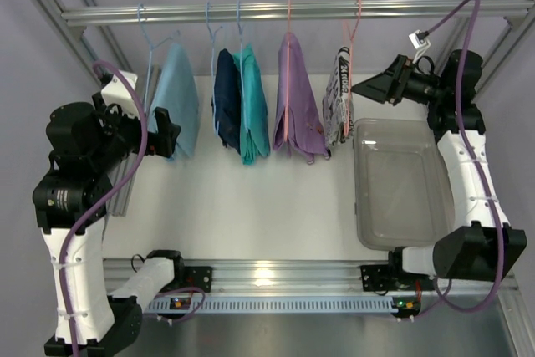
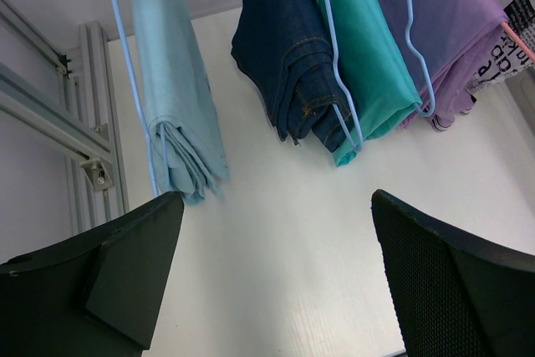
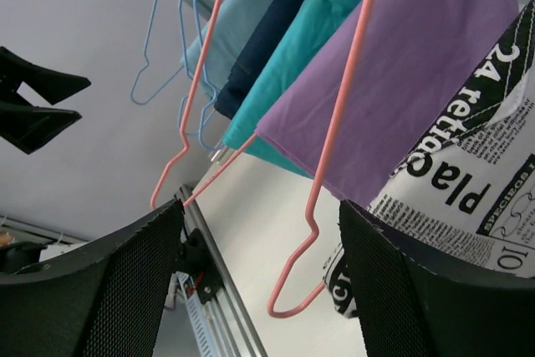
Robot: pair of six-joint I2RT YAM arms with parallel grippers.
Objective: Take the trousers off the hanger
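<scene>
The right fingers [image 3: 125, 282] were spread wide and held nothing. The lower corner of the thin pink wire hanger [image 3: 344, 81] hung in the gap between them, and I could not tell whether it touched either one. Draped over that hanger, just beside the right-hand finger, were the white newsprint-patterned trousers [image 3: 468, 198]. Their black print read "24" and "pla"; some of the rest was cut off. They hung at the right end of the aluminium rail [image 1: 276, 12], beside a purple folded garment [image 3: 410, 56] on a second pink wire hanger [image 1: 288, 22]. Below and just right of the trousers a clear plastic bin [image 1: 405, 190] sat on the white counter [image 1: 276, 206].

The left fingers [image 2: 125, 273] were also spread and held nothing. They stood over bare counter and close to a light-blue folded cloth [image 2: 175, 98]. An open strip of counter separated that cloth from dark denim jeans [image 2: 284, 56] and a teal garment [image 2: 368, 64]. Aluminium frame posts [image 2: 50, 114] bounded the left edge.
</scene>
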